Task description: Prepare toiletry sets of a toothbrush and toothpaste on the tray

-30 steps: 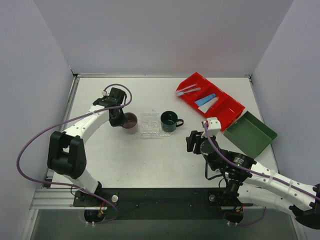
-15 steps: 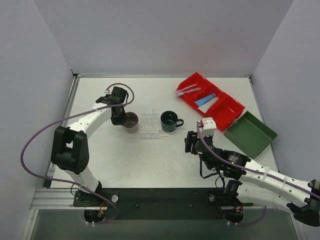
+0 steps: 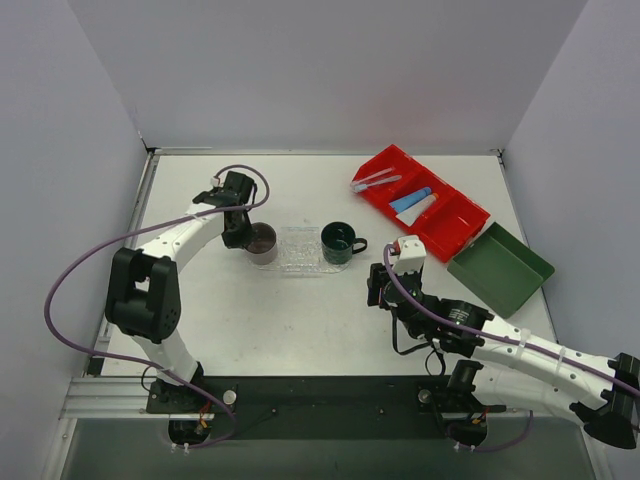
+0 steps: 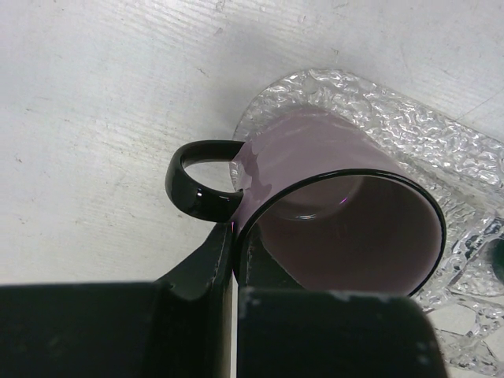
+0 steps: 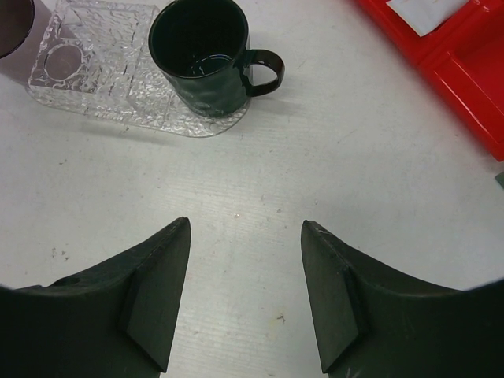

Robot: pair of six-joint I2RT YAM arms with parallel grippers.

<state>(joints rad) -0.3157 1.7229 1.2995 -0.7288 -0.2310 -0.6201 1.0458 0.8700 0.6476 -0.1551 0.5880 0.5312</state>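
Presently, tray (image 3: pixel 298 254): clear textured plastic, lying mid-counter (image 3: pixel 300 325) between the two arms; none of the toiletry items is seen on it.
Cups on tray: mauve cup (image 3: pixel 262 242) over the tray's left end, dark green mug (image 3: pixel 338 243) on its right end, handle turned away from the cup.
Left end effector (image 3: pixel 237 230): clenched on the mauve cup's wall just beside the black handle, one finger inside the rim and one outside; the tray is thus directly beneath and just beyond it.
Right end effector (image 3: pixel 379 284): released, jaws spread, nothing between them; held over bare counter on the near right of the tray, with the green mug and tray end ahead of the fingers and apart from them.
Toiletry items: toothbrushes (image 3: pixel 375 181), blue tube (image 3: pixel 411 199) and white tube (image 3: pixel 423 209) are all seen in the red bin (image 3: pixel 452 232) at far right, well apart from the tray and both end effectors.
Other: dark green tray (image 3: pixel 500 268) lies just beside the bin's near end.
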